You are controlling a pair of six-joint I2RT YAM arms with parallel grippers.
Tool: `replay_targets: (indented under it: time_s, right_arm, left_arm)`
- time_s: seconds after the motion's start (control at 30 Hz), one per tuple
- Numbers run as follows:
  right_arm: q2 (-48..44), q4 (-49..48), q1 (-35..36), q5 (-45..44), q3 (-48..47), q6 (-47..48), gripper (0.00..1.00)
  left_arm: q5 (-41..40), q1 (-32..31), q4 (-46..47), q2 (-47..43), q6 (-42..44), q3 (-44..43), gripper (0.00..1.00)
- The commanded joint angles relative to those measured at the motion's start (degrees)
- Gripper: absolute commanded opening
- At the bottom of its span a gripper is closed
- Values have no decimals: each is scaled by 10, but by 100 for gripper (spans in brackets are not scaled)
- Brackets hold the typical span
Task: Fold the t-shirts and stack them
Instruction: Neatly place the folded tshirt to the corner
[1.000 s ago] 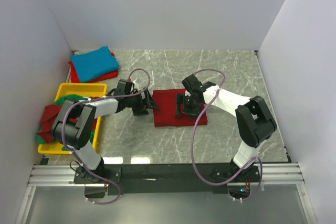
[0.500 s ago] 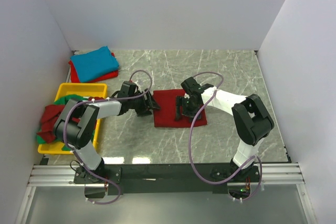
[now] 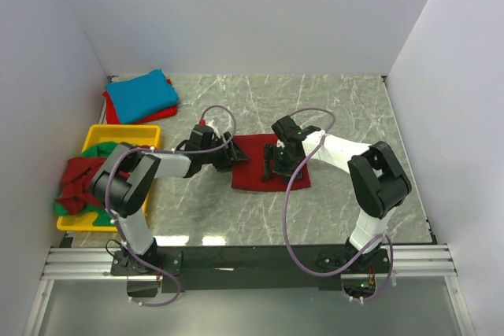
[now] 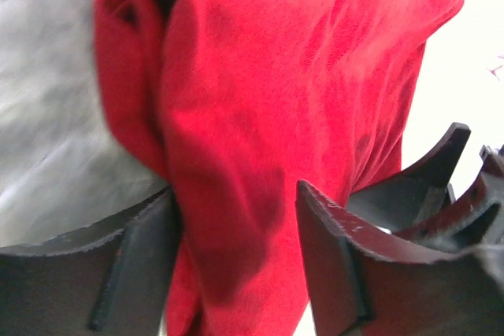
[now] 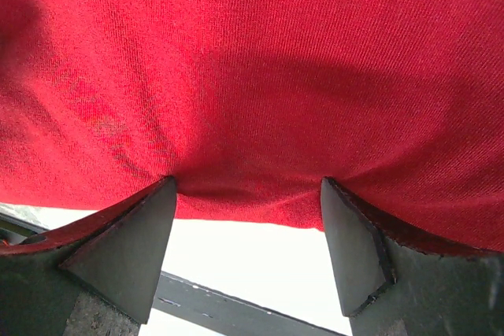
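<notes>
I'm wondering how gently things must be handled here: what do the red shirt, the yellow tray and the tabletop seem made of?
The red shirt: soft knit fabric, probably cotton; fine ribbed texture, limp folds, matte.
The yellow tray: likely plastic; even colour, stiff rim.
The tabletop: grey veined marble look, slightly glossy; stone or laminate, unclear.
</notes>
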State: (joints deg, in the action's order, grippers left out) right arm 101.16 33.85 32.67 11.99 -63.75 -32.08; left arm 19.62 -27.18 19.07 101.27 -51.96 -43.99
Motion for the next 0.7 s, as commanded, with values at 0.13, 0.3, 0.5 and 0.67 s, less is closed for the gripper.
replay_targets:
  time_s: [0.13, 0.3, 0.5, 0.67]
  right_arm:
    - [6, -4, 3, -2, 27, 13, 80]
    - [11, -4, 3, 6, 19, 17, 80]
    - [10, 17, 3, 3, -11, 29, 82]
    - [-4, 50, 3, -11, -48, 44, 84]
  left_arm:
    - [-62, -19, -66, 78, 12, 11, 46]
    - [-59, -27, -77, 85, 13, -15, 5]
    - [-140, -29, -244, 68, 81, -116, 0]
    - [-222, -23, -386, 71, 186, -229, 0]
